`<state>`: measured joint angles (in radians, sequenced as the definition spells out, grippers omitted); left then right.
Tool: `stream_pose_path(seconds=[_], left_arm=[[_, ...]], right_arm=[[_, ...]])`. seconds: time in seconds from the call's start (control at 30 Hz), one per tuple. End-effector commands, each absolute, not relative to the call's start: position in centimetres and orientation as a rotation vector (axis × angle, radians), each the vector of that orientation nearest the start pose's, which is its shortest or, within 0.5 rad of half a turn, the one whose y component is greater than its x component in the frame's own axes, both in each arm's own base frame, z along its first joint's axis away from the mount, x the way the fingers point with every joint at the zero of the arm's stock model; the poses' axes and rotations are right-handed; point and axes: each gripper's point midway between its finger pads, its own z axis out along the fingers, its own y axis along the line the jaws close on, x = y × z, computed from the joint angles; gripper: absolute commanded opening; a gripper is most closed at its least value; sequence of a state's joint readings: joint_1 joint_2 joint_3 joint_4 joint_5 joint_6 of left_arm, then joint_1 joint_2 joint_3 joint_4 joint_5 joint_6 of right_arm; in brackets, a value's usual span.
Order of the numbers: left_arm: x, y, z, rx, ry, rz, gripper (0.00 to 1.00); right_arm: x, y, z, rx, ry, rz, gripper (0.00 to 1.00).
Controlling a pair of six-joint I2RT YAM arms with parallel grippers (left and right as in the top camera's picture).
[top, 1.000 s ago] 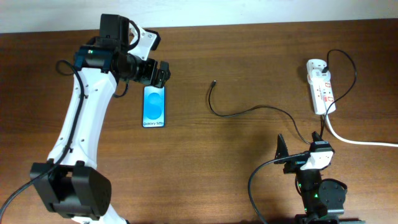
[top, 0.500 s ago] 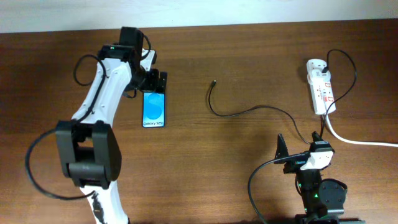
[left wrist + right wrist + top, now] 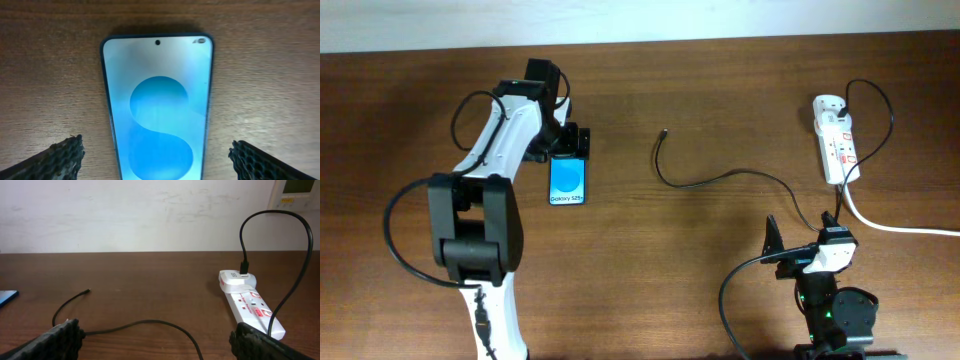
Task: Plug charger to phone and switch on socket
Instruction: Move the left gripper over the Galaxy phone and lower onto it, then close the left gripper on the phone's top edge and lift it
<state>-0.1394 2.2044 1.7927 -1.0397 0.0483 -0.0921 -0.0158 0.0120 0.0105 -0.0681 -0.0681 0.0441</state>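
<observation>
Charger (image 3: 720,178) cable loops across the brown table (image 3: 720,90) just beyond the right gripper (image 3: 802,232), which sits near the front edge with fingers spread and empty. Its small plug tip (image 3: 664,131) lies free, well apart from the phone (image 3: 569,177), which rests flat to the left, screen lit blue. The left gripper (image 3: 572,143) hangs over the phone's far end, released, a fingertip (image 3: 62,155) on each side without touching. At the far right lies the socket (image 3: 836,140), the cable's other end plugged in.
</observation>
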Motion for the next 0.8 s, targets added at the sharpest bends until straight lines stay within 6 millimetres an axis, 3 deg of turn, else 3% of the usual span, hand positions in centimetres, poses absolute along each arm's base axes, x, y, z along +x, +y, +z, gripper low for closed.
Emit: stream_pose_path(seconds=[0.0,0.4,0.77], left_arm=[[45.1,-6.9,3.3,0.075,3.027,0.025,0.99],[44.2,-7.3,0.4,0.106,3.105,0.005,0.99],[43.3,-7.4,-0.3,0.060,3.137,-0.014,0.99]], right_arm=[[24.6,1.0,15.7,-0.015,1.642,0.078,0.98],[24.6,1.0,15.7,-0.015,1.642,0.078,0.98],[24.6,1.0,15.7,-0.015,1.642,0.078,0.98]])
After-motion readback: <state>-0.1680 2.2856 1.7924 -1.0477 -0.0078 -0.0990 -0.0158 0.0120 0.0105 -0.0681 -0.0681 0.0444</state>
